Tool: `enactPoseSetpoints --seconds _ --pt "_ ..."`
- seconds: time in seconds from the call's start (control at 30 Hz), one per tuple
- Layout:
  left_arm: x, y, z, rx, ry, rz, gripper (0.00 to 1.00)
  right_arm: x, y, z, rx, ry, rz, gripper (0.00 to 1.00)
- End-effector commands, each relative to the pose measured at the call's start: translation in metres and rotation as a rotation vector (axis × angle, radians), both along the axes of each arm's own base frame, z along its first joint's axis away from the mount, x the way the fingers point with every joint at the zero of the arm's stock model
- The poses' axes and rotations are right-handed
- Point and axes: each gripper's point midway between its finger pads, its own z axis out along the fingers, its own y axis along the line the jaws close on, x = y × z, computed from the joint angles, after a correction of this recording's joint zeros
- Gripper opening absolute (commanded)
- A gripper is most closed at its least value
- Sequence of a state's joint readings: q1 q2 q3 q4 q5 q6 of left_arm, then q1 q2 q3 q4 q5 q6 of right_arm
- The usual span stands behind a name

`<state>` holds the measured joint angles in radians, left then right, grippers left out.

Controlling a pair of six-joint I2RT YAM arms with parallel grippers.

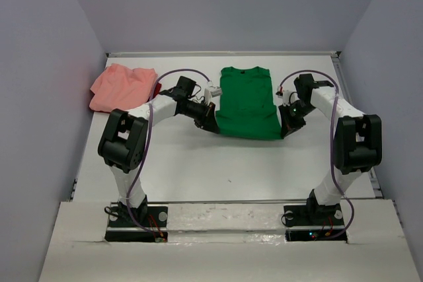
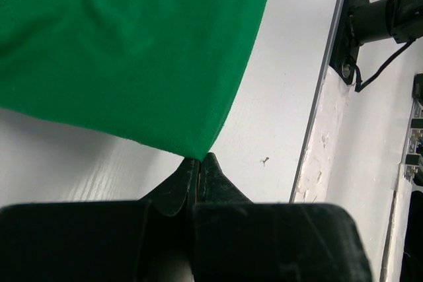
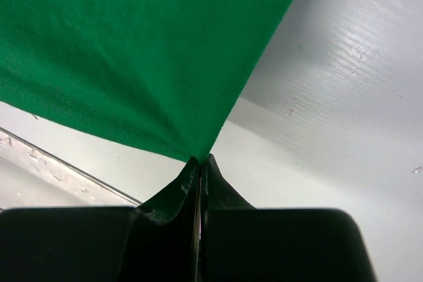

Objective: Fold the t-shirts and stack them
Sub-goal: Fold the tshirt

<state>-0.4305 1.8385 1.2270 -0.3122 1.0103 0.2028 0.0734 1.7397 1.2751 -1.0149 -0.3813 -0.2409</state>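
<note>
Green cloth is pinched flat in my left gripper [image 2: 198,161]. Its two black fingers are pressed together on one lower corner of the green t-shirt [image 2: 119,44], and the fabric fans out wide ahead of the tips. My right gripper [image 3: 200,160] does the same on the other lower corner, with its jaws clamped together on the point of the cloth and the shirt spreading away in front of it.

Between my two grippers runs the shirt's bottom hem, stretched across from one corner to the other. Beyond the hem the body of the shirt lies on the white table [image 1: 225,170], sleeves tucked in and neck end farthest from my fingers. Under the held corners the wrist views show bare white tabletop, with a soft shadow just below the cloth by my right fingertips.

Out past my left gripper, on the side away from the green shirt and well apart from it, the salmon-pink t-shirt [image 1: 121,87] lies loosely crumpled near the table's far left corner. A bit of dark red cloth [image 1: 156,90] peeks out at the edge of the pink one, on the side facing my left gripper.
</note>
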Motion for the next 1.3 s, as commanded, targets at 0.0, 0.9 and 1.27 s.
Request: enactPoseSetpoints --seconds 0.0,0.9,1.27 --pt "0.004 0.001 0.032 -0.035 -0.084 -0.001 0.0 0.006 -0.004 0.023 -0.02 -0.069 0.011 0.0" --pt "-0.007 0.004 0.024 -0.036 -0.064 -0.014 0.55 0.005 -0.004 0.032 -0.018 -0.06 0.052 0.31" --pt "0.004 0.014 -0.016 0.068 -0.014 0.156 0.43 -0.004 -0.004 0.019 -0.012 -0.04 0.034 0.34"
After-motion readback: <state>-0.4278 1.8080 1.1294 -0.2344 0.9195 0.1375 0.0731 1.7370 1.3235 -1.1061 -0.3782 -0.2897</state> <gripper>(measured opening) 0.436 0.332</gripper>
